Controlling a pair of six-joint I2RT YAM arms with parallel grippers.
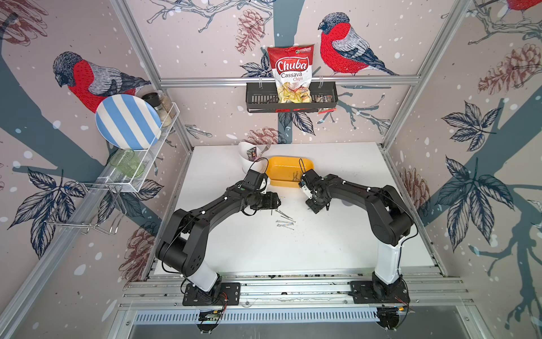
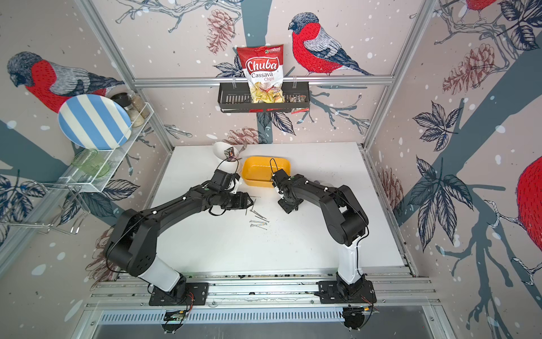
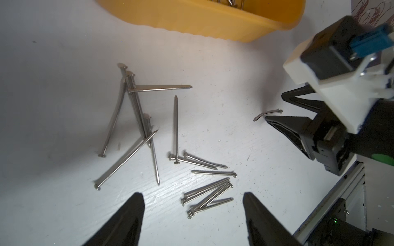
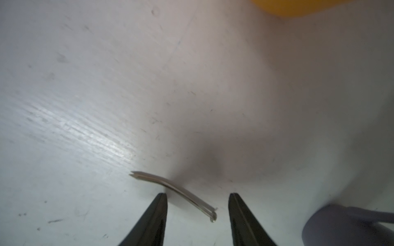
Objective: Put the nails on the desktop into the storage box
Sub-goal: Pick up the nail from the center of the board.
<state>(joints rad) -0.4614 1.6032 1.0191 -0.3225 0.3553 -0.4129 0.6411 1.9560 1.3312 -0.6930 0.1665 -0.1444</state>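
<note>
Smooth grey-silver metal nails (image 3: 176, 127), faintly gleaming, on a matt white desktop (image 3: 245, 89) with fine scuffs and a grainy sheen under the light. Beside them, a yellow storage box (image 3: 213, 23) of smooth, semi-gloss plastic with a finely ribbed lower edge. Behind, satin-finished aluminium rails (image 1: 205, 82), a glossy printed chips bag (image 1: 290, 67), a matt black slotted basket (image 1: 261, 97).

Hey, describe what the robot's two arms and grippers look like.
Left arm and right arm are matte black with a white lowest link, white wrist housings and thin black looping cables. The left gripper and right gripper have black, tapered, wedge-shaped fingers. A green dot marks the right wrist.
</note>
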